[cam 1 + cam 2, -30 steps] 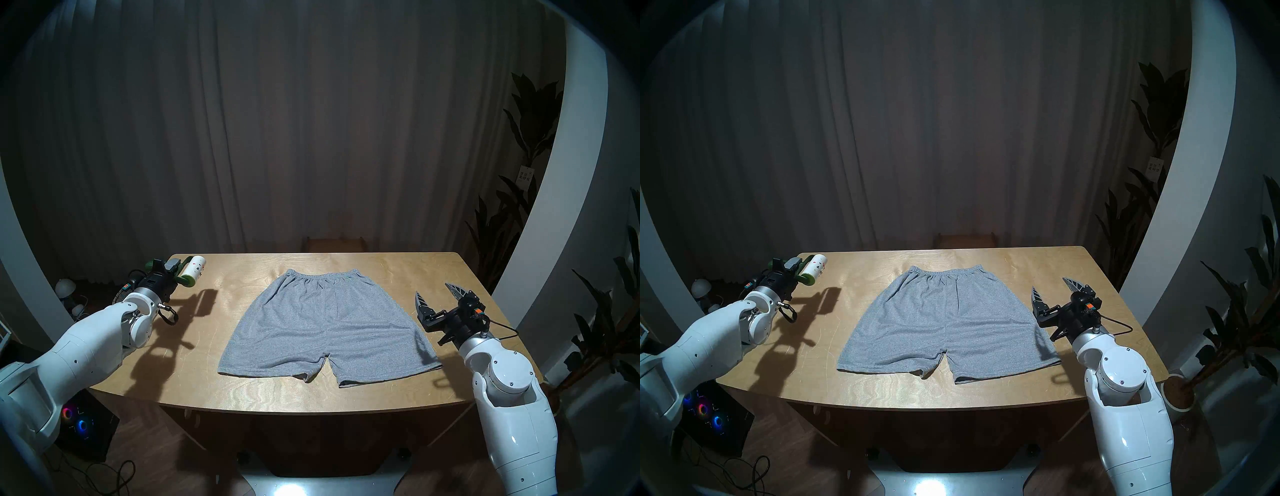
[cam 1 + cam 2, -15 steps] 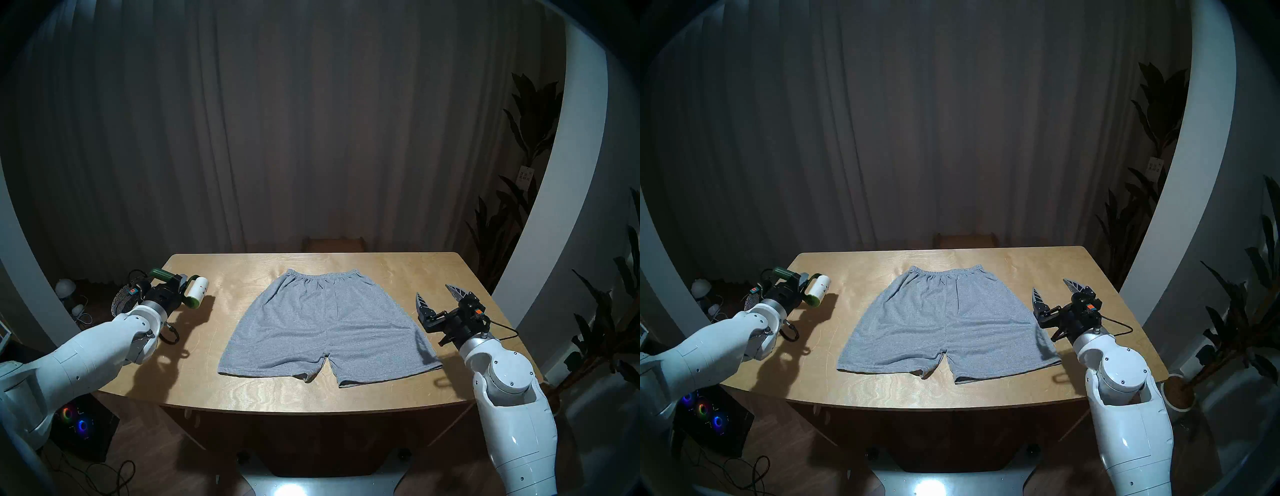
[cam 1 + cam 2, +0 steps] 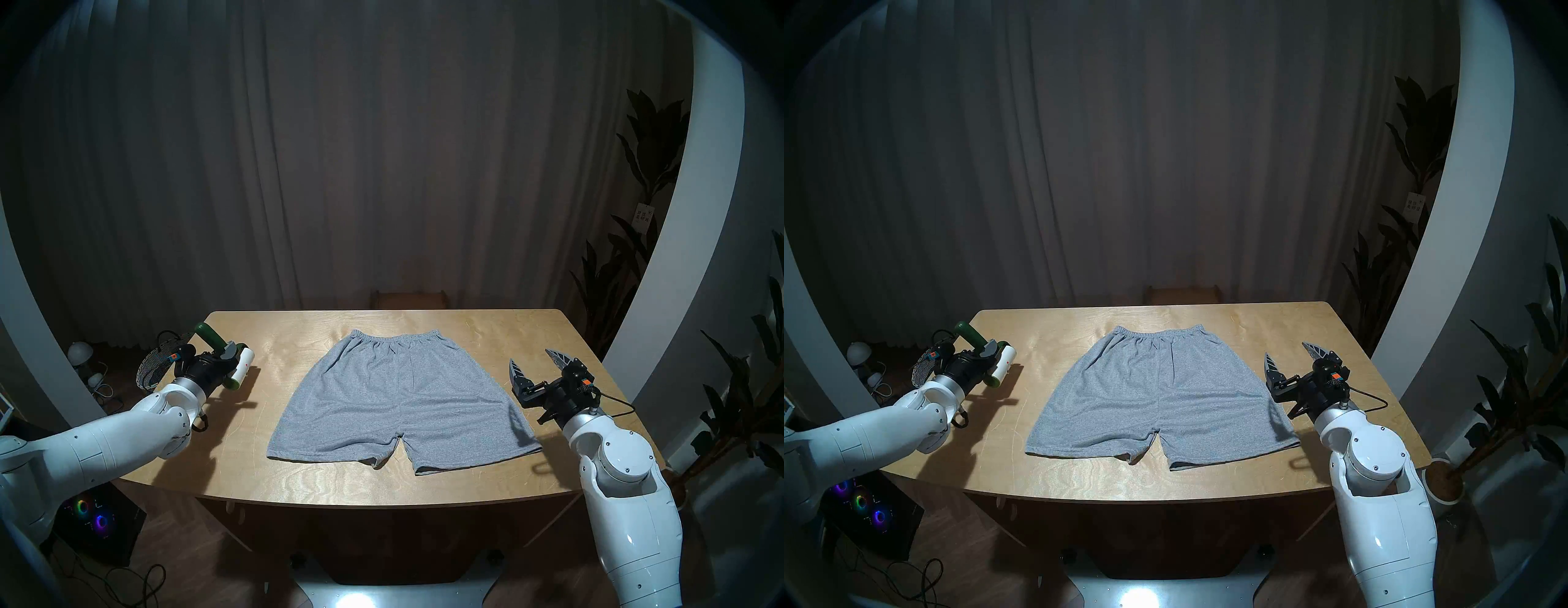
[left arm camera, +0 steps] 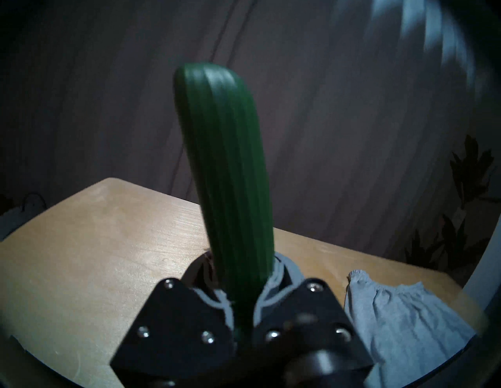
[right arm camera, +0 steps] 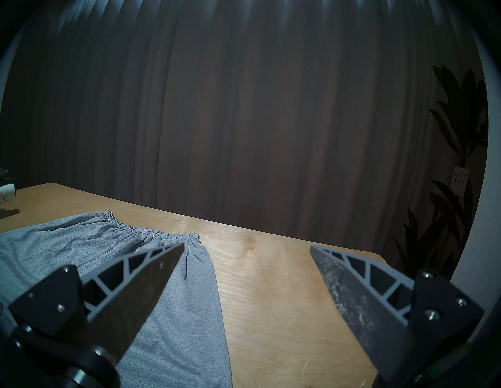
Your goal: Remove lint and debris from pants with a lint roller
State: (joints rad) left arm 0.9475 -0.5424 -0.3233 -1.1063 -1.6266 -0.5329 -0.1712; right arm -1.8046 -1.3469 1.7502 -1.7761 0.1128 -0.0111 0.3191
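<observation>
lint roller (image 3: 237,368) clamped in left tool (image 3: 227,356), green handle up-left, white roll toward table

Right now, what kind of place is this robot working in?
Probably a room in a home, or a lab staged as one. A wooden table with grey shorts on it stands before a full-width dark curtain, a tall potted plant is in the corner, and a computer with glowing fans sits on the floor.

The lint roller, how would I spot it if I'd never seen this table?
Find the wooden table with grey shorts in the middle. Look at its left edge, where the left tool grips something. That is the lint roller, the only thing with a white roll and a dark green handle.
</observation>
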